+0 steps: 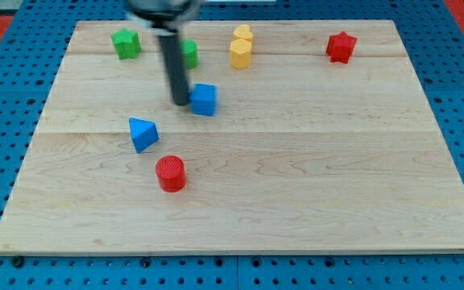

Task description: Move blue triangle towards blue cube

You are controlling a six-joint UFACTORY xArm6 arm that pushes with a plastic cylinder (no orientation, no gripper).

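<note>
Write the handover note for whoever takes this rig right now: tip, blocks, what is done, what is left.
My tip rests just left of the blue cube, close to or touching it. The blue triangle lies apart, toward the view's lower left of the cube, with the red cylinder just below it.
Done: nothing evident; triangle and cube are not together.
Left: bring the tip round to the triangle's lower-left side and push it up and right to the cube.
</note>
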